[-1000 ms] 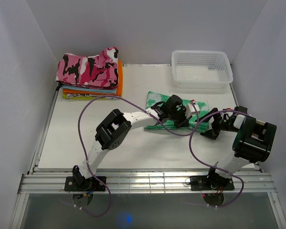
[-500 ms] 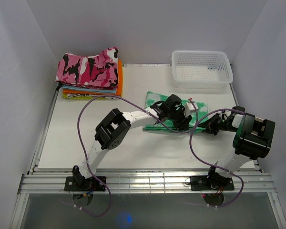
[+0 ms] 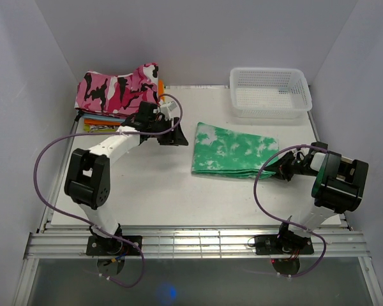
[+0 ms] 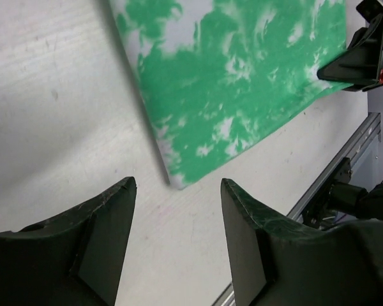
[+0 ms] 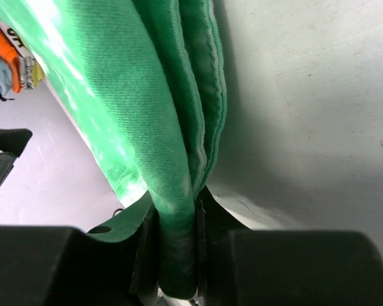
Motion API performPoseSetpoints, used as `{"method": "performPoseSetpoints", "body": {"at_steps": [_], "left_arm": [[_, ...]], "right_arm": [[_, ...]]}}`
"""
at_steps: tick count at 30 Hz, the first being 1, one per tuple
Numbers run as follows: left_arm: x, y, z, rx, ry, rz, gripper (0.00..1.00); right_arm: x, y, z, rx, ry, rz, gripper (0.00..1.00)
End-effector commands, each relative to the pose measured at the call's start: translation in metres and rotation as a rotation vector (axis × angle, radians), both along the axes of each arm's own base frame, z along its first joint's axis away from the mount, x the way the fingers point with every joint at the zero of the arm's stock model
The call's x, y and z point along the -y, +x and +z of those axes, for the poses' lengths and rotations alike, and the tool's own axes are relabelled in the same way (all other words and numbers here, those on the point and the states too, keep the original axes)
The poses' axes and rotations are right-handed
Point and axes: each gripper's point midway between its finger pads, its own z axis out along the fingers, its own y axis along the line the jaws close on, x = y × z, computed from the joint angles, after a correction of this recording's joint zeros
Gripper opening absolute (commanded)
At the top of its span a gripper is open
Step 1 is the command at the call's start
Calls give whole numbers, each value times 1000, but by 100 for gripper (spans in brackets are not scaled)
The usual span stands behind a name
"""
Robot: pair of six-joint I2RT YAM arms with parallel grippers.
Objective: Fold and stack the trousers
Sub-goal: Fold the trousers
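The trousers [image 3: 233, 151], mint green with white blotches, lie folded into a flat rectangle on the white table, right of centre. My right gripper [image 3: 274, 172] is at their front right corner. In the right wrist view it [image 5: 177, 217] is shut on the bunched folded edge of the trousers [image 5: 134, 95]. My left gripper [image 3: 177, 138] hovers to the left of the fold, apart from it. In the left wrist view it [image 4: 179, 185] stands open over bare table, with the trousers [image 4: 242, 76] just beyond the fingertips.
A pile of folded clothes topped by a pink camouflage garment [image 3: 118, 89] sits at the back left, close behind my left wrist. A white mesh basket [image 3: 270, 91] stands at the back right. Purple cables [image 3: 51, 153] loop off both arms. A metal rail [image 3: 191, 242] runs along the near edge.
My left gripper has opened, let go of the trousers and swung left toward the clothes pile. My right gripper has shut on the trousers' front right corner. The fold now lies uncovered.
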Motion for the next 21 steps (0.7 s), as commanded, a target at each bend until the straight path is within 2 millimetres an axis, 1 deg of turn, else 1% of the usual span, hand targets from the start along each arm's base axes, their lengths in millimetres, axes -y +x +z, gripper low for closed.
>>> {"method": "performPoseSetpoints", "body": {"at_steps": [1, 2, 3, 4, 6, 7, 8, 9, 10, 11, 12, 13, 15, 16, 17, 18, 19, 21], "left_arm": [[-7, -53, -12, -167, 17, -12, 66], [-10, -54, -16, -189, 12, 12, 66], [-15, -59, -27, -223, 16, 33, 66], [-15, -56, -29, -224, 5, 52, 66], [-14, -62, -41, -293, -15, 84, 66], [-13, -62, -43, -310, -27, 95, 67], [-8, -59, -42, -319, -61, 107, 66], [-6, -59, -49, -344, -65, 116, 67], [-6, -58, -53, -356, -70, 128, 67], [-3, -53, -55, -344, -86, 134, 67], [0, -52, -61, -377, -98, 144, 67], [2, -49, -63, -376, -110, 149, 69], [7, -48, -68, -411, -133, 161, 70], [8, -46, -74, -425, -135, 164, 71], [10, -45, -77, -431, -137, 170, 71], [11, -45, -79, -447, -139, 181, 71], [12, -44, -82, -449, -144, 185, 71], [14, -48, -87, -467, -140, 194, 71]], "right_arm": [[3, -7, -2, 16, -80, 33, 8], [3, -11, -2, 14, -93, 34, 8], [2, -12, -3, 16, -106, 42, 8], [4, -15, -6, 11, -133, 42, 8], [0, -18, -4, 22, -157, 48, 8], [0, -18, -4, 31, -171, 47, 8], [-1, -19, -4, 37, -178, 44, 8], [-3, -19, -3, 36, -176, 39, 8], [-3, -20, -4, 37, -177, 40, 8], [-4, -20, -5, 37, -178, 41, 8], [-4, -21, -6, 31, -179, 42, 8], [-2, -22, -8, 29, -193, 44, 8], [-1, -25, -10, 16, -204, 48, 8], [0, -26, -11, 8, -209, 49, 8], [0, -28, -12, -1, -211, 53, 14], [-1, -30, -13, -13, -212, 54, 17], [2, -32, -14, -26, -228, 49, 25], [2, -34, -14, -40, -227, 46, 34]]}}
